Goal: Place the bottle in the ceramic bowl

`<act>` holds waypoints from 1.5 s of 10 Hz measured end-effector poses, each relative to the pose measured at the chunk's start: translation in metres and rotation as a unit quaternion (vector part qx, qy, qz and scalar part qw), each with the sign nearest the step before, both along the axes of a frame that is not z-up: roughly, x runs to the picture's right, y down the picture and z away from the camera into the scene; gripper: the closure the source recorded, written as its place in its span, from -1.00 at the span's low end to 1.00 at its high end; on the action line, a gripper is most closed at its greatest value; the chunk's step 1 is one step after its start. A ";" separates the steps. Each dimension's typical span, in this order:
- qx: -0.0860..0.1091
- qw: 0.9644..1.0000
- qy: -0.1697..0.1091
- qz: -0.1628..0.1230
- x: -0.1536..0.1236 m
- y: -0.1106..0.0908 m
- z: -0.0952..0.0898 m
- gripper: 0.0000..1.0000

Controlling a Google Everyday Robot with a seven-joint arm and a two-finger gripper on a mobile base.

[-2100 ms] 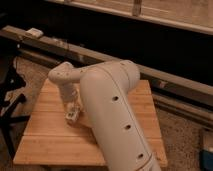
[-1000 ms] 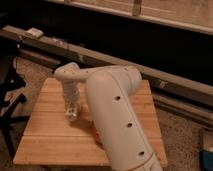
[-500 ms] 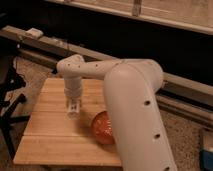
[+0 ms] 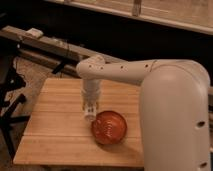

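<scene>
You see a round glossy orange-red ceramic bowl [image 4: 109, 127] with faint darker rings inside, near the front edge of the pale, straw-coloured wooden slat counter [image 4: 55, 125], whose boards show thin darker seams. Just left of the bowl, toward the counter's middle, the off-white gripper [image 4: 90, 111] points down, with a small whitish bottle [image 4: 89, 114] at its tip, label pale with dark marks. The arm [image 4: 170, 110] is cream-white.

The gripper [image 4: 90, 111] hung over the wooden table [image 4: 55, 135], holding the bottle [image 4: 89, 115] upright just left of the ceramic bowl [image 4: 109, 127], near its rim.
</scene>
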State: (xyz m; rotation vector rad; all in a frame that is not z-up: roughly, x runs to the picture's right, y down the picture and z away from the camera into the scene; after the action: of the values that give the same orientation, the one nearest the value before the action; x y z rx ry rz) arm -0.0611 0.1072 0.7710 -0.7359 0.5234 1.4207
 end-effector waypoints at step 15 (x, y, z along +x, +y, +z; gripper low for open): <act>-0.026 0.999 -0.002 0.022 0.087 0.041 -0.002 -0.60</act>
State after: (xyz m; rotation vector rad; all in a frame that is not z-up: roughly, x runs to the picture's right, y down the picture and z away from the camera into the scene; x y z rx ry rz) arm 0.0259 0.1478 0.7690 -0.7964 0.5446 1.4511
